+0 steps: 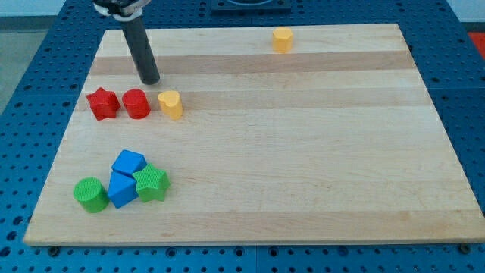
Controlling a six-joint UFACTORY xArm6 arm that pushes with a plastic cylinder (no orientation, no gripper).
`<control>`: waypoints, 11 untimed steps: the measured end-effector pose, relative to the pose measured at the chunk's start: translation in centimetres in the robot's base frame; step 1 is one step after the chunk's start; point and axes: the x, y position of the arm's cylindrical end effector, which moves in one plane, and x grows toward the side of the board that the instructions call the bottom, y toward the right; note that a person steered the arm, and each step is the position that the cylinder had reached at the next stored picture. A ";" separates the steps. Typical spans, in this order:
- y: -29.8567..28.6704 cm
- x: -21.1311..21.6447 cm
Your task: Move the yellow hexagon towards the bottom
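Note:
The yellow hexagon sits near the board's top edge, right of centre. My tip is far to its left, on the board's upper left part, just above the red round block and up-left of the yellow heart-shaped block. The tip touches no block.
A red star lies left of the red round block. At the lower left, a cluster: green cylinder, two blue blocks and a green star. The wooden board lies on a blue perforated table.

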 end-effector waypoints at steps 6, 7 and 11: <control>23.3 -12.7; 25.0 -11.8; 24.5 -4.9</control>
